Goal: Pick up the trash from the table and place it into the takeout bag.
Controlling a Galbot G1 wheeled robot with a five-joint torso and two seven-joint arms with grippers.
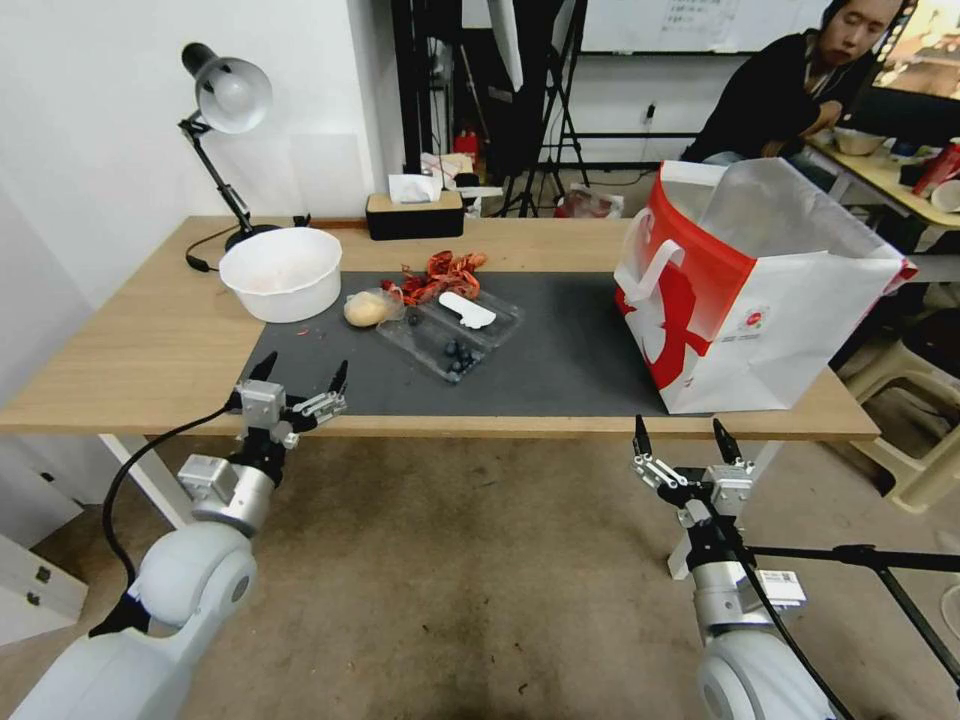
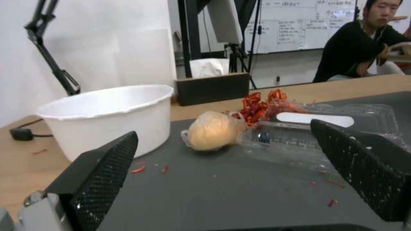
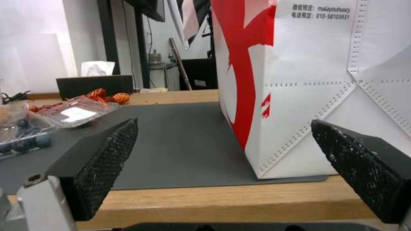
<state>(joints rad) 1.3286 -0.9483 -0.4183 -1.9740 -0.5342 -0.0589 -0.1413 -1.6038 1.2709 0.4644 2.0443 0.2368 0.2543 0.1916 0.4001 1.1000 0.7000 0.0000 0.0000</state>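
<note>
Head view: I hold the left gripper (image 1: 302,382) at the near edge of the surface (image 1: 130,350), over the near left corner of the dark grey mat (image 1: 560,350), its jaws spread wide and holding nothing. The right gripper (image 1: 684,437) hangs just in front of the surface's near edge, below the takeout bag (image 1: 760,290), jaws likewise wide and empty.

The trash lies mid-mat: a plastic-wrapped bun (image 1: 366,308) just beside the large white bowl (image 1: 281,272), a clear plastic tray (image 1: 448,332) with a few dark berries and a white piece in it, and red shell scraps (image 1: 437,275) behind the tray, in front of the black tissue box (image 1: 414,213). A desk lamp (image 1: 226,98) stands at the far left corner.

Left wrist view: the bun (image 2: 213,131) sits ahead between my open jaws, touching the tray (image 2: 317,131).

Right wrist view: the bag (image 3: 317,80) stands upright, its base on the mat's edge.
</note>
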